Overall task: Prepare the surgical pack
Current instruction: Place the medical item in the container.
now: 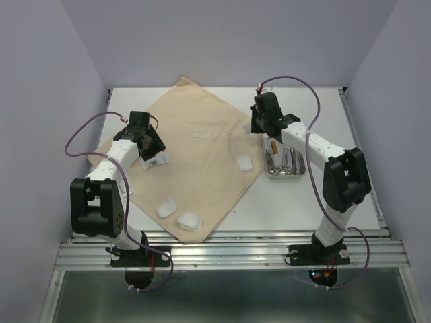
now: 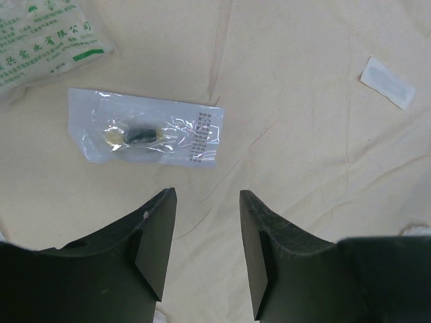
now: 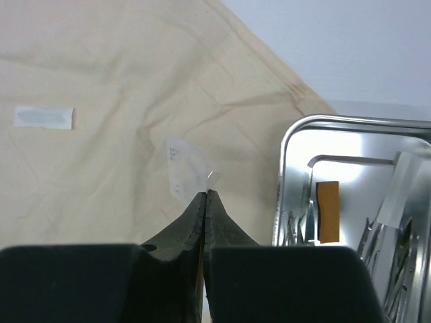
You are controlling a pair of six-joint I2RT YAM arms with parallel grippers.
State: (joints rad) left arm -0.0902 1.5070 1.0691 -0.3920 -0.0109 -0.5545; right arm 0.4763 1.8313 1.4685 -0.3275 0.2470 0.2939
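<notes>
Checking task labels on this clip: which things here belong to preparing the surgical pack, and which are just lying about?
Job: beige cloth, steel tray, instruments, gauze pads.
Not clearly part: sealed clear packet, green-printed packet, white strip, clear slip.

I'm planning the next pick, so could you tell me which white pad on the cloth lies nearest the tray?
The pad at the right corner of the cloth, just left of the tray; the others lie much farther left.

Beige woven cloth (image 1: 202, 168); shiny silver tray (image 3: 286, 155) holding an orange-brown strip (image 3: 328, 210); white gauze pads (image 1: 190, 221); clear wrapper (image 3: 185, 168); green-printed white packet (image 2: 40, 40).
</notes>
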